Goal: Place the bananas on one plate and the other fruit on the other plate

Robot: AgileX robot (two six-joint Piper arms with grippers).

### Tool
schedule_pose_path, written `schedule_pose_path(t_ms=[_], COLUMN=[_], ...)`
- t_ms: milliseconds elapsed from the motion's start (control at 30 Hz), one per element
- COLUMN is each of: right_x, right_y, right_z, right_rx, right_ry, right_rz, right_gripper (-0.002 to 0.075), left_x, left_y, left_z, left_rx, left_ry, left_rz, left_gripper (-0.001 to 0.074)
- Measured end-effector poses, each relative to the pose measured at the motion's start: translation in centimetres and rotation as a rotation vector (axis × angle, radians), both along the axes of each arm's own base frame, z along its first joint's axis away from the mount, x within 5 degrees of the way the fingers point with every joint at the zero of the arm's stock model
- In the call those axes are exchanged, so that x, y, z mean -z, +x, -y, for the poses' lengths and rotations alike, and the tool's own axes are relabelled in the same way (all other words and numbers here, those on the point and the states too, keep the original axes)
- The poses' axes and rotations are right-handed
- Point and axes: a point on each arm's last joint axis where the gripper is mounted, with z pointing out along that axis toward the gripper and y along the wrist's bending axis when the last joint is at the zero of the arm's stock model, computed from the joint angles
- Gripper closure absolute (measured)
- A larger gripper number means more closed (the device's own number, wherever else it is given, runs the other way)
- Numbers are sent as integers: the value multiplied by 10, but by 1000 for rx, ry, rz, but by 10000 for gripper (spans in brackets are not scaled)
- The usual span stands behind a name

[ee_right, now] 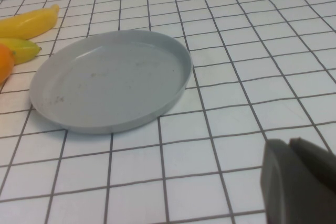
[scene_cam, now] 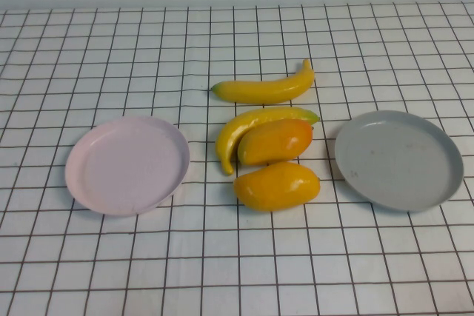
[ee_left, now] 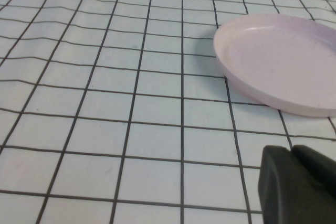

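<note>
2 bananas (scene_cam: 263, 92) and 2 mangoes (scene_cam: 277, 185) lie on gridded surface (scene_cam: 237, 264) btwn pink plate (scene_cam: 127, 164) and grey plate (scene_cam: 398, 159), both plates bare. Left claw (ee_left: 294, 182) near pink plate, shut, holding nothing. Right claw (ee_right: 296, 182) near grey plate, likewise shut, holding nothing.

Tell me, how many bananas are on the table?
2. One banana lies farthest from the robot, alone on the checked cloth. The other banana lies just nearer, touching the redder mango. Neither is on a plate. Nothing seems hidden.
</note>
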Motion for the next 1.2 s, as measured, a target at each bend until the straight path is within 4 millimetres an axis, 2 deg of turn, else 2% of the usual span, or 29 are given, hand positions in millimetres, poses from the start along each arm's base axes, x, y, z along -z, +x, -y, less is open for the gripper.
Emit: schedule_pose_path(t_ms=[467, 533, 667, 733, 967, 1133, 1200], right_x=[0, 0, 0, 0, 0, 0, 0], right_y=[0, 0, 0, 0, 0, 0, 0], right_z=[0, 0, 0, 0, 0, 0, 0], right_rx=[0, 0, 0, 0, 0, 0, 0], right_ry=[0, 0, 0, 0, 0, 0, 0], right_rz=[0, 0, 0, 0, 0, 0, 0], right_gripper=[742, 742, 742, 742, 742, 742, 742], left_x=[-1, -4, -14, -17, -24, -24, -32], left_y=[0, 1, 2, 3, 4, 4, 1], left_z=[-1, 3, 10, 10, 5, 6, 10], left_rx=[-4, -17, -60, -69, -82, -69, -23], left_ry=[8, -168, -734, -830, -790, -754, -678], left_rz=[11, 42, 96, 118, 217, 200, 178], left_gripper=[738, 738, 738, 738, 738, 738, 738])
